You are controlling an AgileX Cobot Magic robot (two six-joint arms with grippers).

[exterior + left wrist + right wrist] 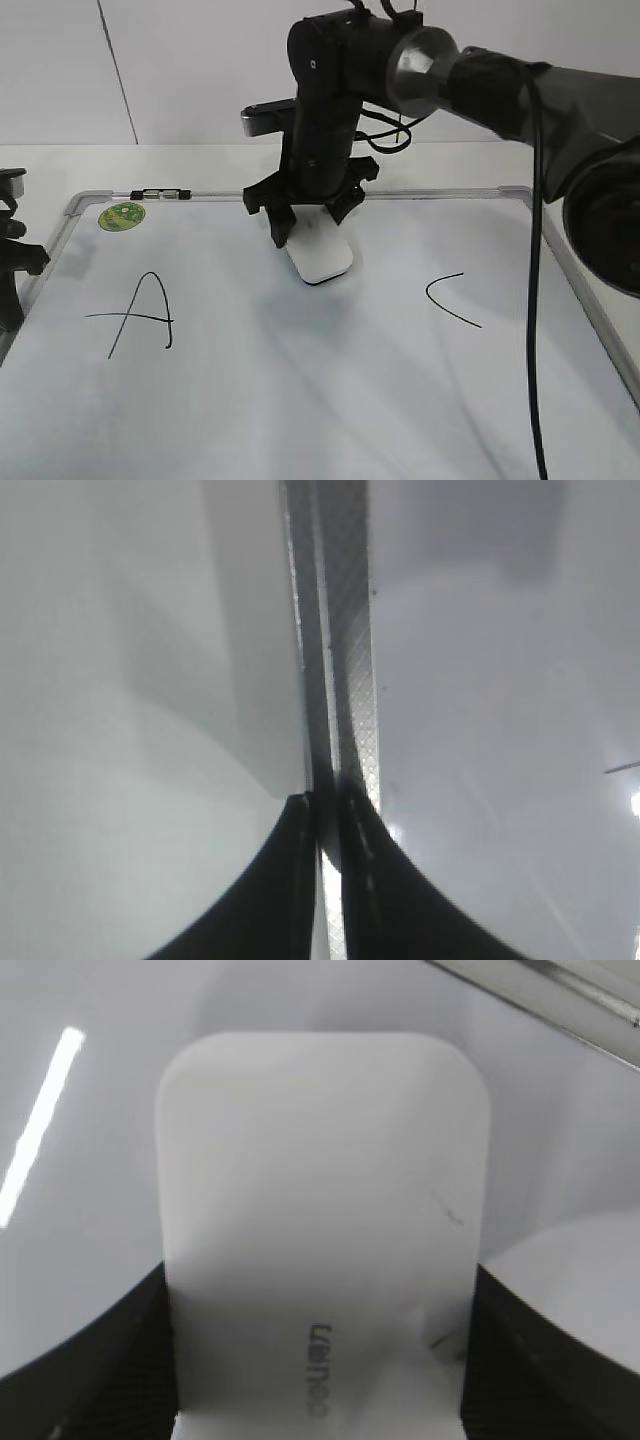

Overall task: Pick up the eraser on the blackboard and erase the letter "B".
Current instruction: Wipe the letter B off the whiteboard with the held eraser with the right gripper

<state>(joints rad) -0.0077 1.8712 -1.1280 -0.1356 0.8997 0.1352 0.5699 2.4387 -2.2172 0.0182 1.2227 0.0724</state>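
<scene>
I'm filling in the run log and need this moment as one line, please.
right gripper: shut on eraser | eraser: on blackboard, between A and C | B: not visible | left gripper: shut, by frame

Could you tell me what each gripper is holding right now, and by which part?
The right gripper clamps the eraser by its long sides near one end. The left gripper holds nothing.

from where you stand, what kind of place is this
Probably a robot test bench in a lab or office, though little shows it. A whiteboard with hand-drawn letters lies flat on a pale table, a plain white wall behind, and the right hand holds an eraser.
</scene>
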